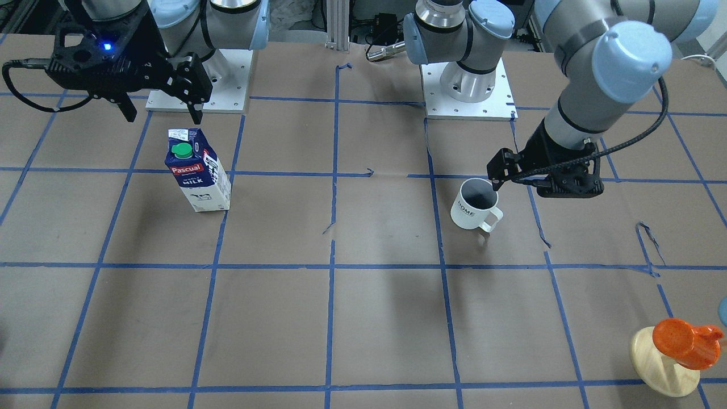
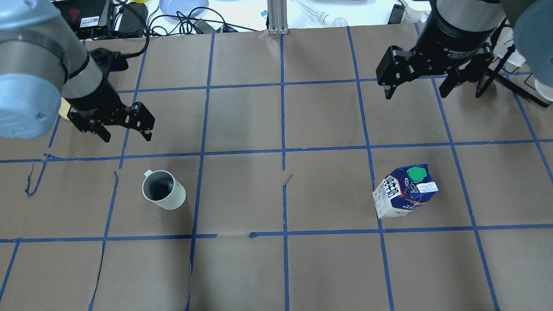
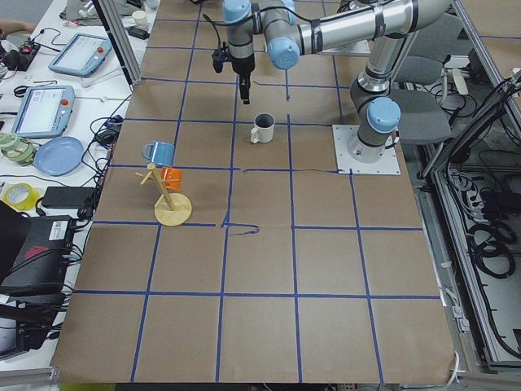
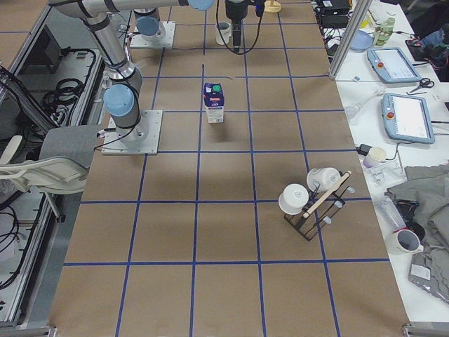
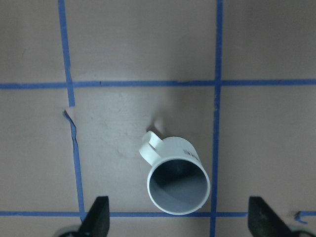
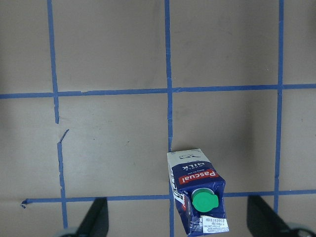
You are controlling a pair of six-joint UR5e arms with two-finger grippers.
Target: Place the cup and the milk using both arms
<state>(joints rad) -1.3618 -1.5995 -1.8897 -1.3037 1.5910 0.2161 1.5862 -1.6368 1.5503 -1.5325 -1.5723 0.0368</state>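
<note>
Both pairs of jaws stand apart. My left gripper (image 2: 127, 137) hovers near the cup (image 2: 164, 190), my right gripper (image 2: 416, 95) near the milk (image 2: 405, 191).

Brown paper table cover (image 2: 328, 116), gridded with blue tape (image 2: 283, 129), lies below the fingers of the left gripper (image 2: 127, 137). Wooden mug stand (image 1: 661, 363) carries an orange mug (image 1: 684, 341) and a blue mug (image 3: 159, 151), well apart from those fingers. Blue plate (image 3: 57, 155) and yellow tape roll (image 3: 20, 195) lie farther off.

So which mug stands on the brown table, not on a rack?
The white cup with the dark inside; the orange mug, blue mug and two white mugs are on racks.
</note>
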